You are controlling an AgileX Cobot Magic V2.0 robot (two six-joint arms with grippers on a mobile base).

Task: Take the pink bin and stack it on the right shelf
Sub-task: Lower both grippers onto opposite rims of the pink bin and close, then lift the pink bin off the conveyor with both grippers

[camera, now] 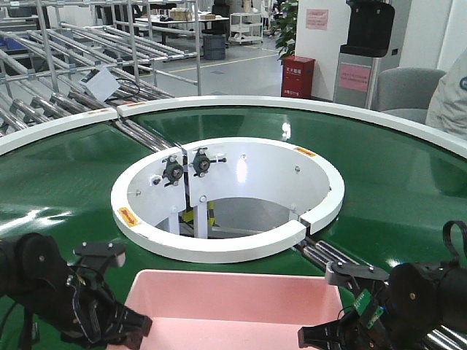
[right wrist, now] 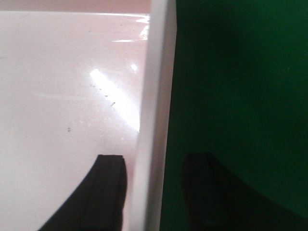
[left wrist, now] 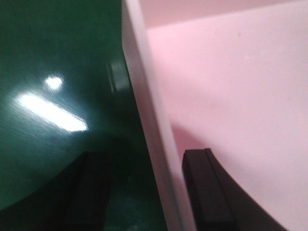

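The pink bin (camera: 233,306) rests on the green conveyor belt at the bottom middle of the front view, its open top facing up and its inside bare. My left gripper (camera: 135,326) is at the bin's left wall. In the left wrist view the left gripper (left wrist: 147,161) is open and straddles that wall, with one finger over the belt and one inside the pink bin (left wrist: 240,86). My right gripper (camera: 315,337) is at the right wall. The right gripper (right wrist: 154,161) is open and straddles it likewise, with one finger inside the pink bin (right wrist: 62,86). The right shelf is out of view.
The green conveyor belt (camera: 73,168) curves round a white ring (camera: 226,251) with a deep opening just beyond the bin. Metal roller racks (camera: 73,51) stand at back left. A red box (camera: 298,76), a grey chair (camera: 405,91) and a person (camera: 451,95) are at back right.
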